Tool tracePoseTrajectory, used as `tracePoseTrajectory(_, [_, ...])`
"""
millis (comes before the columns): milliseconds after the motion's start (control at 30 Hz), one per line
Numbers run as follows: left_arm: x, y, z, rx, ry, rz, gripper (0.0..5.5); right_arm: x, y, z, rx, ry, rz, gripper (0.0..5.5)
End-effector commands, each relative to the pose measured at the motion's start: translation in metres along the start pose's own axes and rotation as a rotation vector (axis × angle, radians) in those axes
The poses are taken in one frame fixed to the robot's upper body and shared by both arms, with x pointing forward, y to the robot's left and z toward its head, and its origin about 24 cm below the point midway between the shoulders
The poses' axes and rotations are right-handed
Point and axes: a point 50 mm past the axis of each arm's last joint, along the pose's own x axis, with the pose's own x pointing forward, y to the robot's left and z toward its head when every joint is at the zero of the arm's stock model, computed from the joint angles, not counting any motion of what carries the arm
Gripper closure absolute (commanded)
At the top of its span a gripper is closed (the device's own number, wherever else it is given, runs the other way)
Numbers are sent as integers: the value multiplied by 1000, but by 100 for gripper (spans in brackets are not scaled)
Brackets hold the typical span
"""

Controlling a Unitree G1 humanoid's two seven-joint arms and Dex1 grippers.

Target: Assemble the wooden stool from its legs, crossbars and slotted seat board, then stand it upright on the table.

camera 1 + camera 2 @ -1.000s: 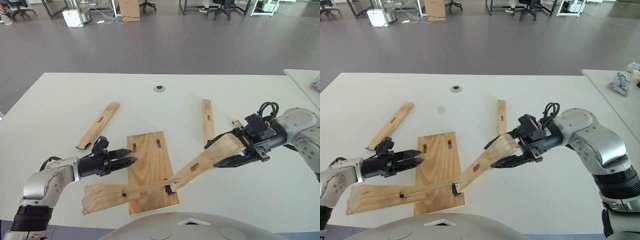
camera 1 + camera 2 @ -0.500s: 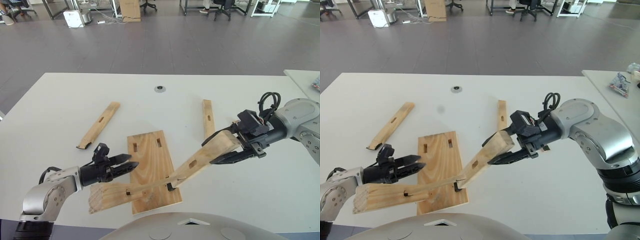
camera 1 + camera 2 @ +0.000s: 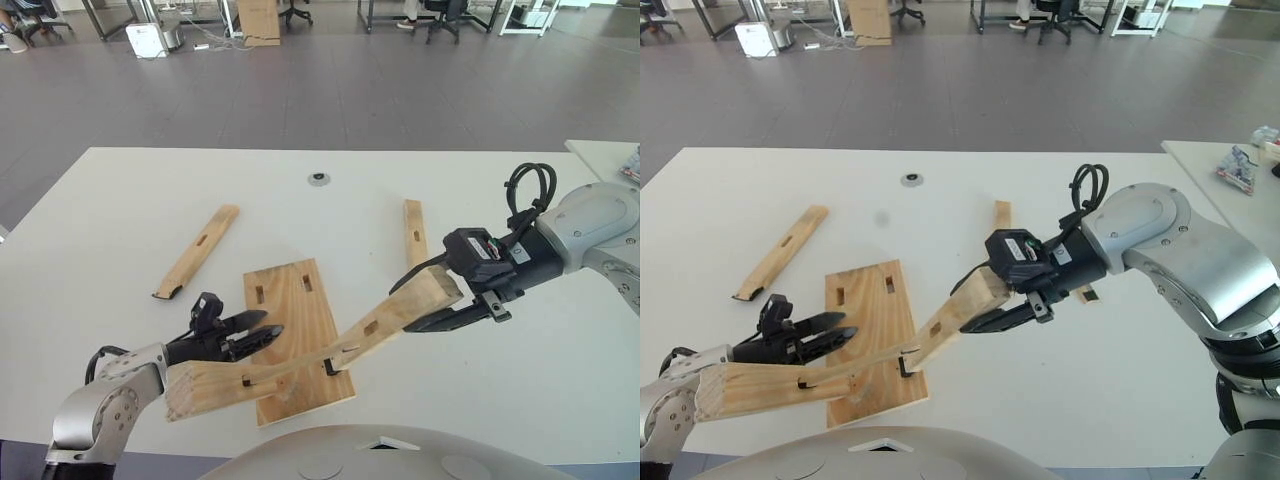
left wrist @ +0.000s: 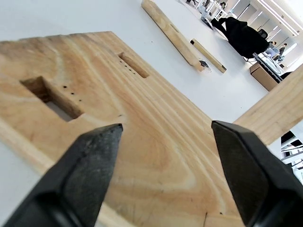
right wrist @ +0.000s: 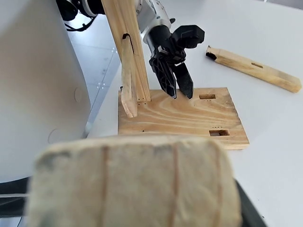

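Note:
The slotted seat board [image 3: 290,325] lies flat near the table's front. Fitted into it stands a part-built frame: two legs joined by a thin crossbar [image 3: 305,363]. My right gripper [image 3: 432,300] is shut on the upper end of the right leg [image 3: 395,322], which tilts down toward the board. The left leg [image 3: 215,383] reaches toward the front edge. My left gripper [image 3: 268,325] stands open low over the board's left side, its fingers [image 4: 90,156] apart above the wood and holding nothing. A loose leg [image 3: 197,250] lies at the left, another [image 3: 415,232] at the back right.
A small round metal part [image 3: 319,179] sits on the table toward the back middle. A short crossbar [image 4: 208,56] lies by the far loose leg. A second table with a packet [image 3: 1238,165] stands at the right. The white table [image 3: 120,200] has bare room at the back and left.
My right gripper has moved left and a little down with the right leg, while the frame's left leg barely moved. My left gripper has crept forward over the board, still open.

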Motion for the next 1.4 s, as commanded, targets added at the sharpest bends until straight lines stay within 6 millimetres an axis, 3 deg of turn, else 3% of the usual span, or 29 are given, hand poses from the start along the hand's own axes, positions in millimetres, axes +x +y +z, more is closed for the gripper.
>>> tracePoseTrajectory(33, [0,0,-8,-13,5,45,203,-5,-4,7,-2,69,-24,343])
tracePoseTrajectory(533, [9,-9,-20,-28,-47,93,203,-3,4,31,-146,223,35,343])
tracePoseTrajectory(800, [18,-16,-34,-67,-149,192,203,8,-7,31,-159,263,144,343])
tracePoseTrajectory(1000, [39,-29,-41,-95,-238,330,203,-2,-30,17,2,315,118,343])
tracePoseTrajectory(1133, [43,-30,-40,-102,-289,387,203,-6,-41,24,-47,357,111,343])
tracePoseTrajectory(1400, [51,-29,-36,-102,-342,433,203,5,-21,51,-197,315,173,343])
